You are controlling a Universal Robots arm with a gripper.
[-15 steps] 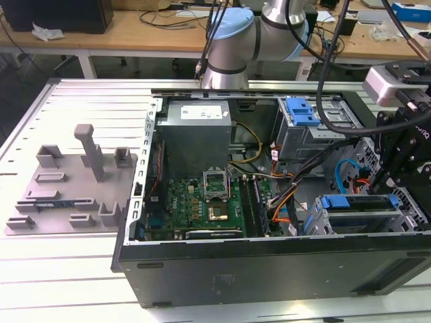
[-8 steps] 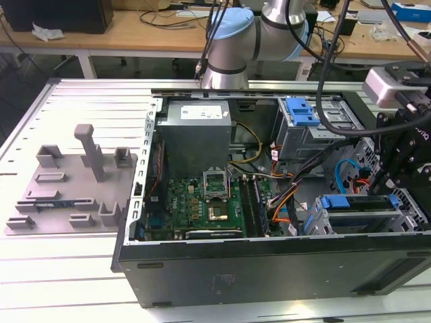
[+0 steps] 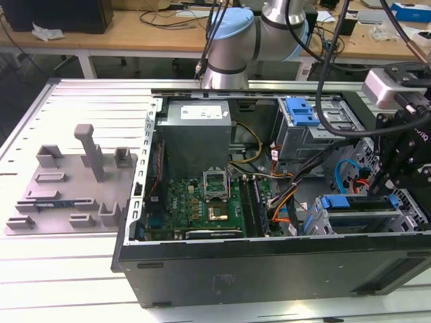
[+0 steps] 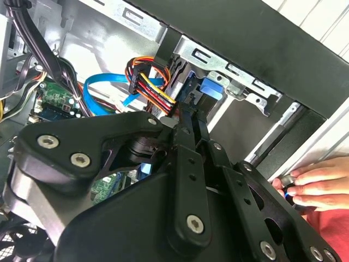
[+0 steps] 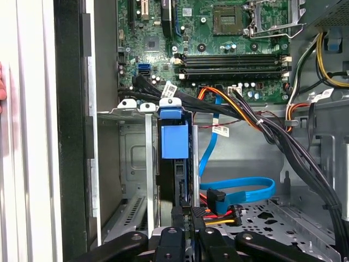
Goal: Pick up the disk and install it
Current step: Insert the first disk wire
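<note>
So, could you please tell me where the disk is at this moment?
The disk stands on edge in the metal drive cage at the case's front corner, in the first wrist view, just ahead of the gripper, below the motherboard.

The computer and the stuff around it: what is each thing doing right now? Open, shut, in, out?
Computer case: lying on its side, side panel off.
Disk: standing on edge in the drive cage, blue carrier showing.
Gripper: closed on the disk's end.
Person's hand: beside the case, holding a small dark device.

Arm [image 3: 269, 30]: silver tubes, pale blue joint caps, black cables [image 3: 330, 60] draped along it. Gripper [image 4: 188, 164]: matte black linkage bars, silver hex screws [image 4: 80, 159].
</note>
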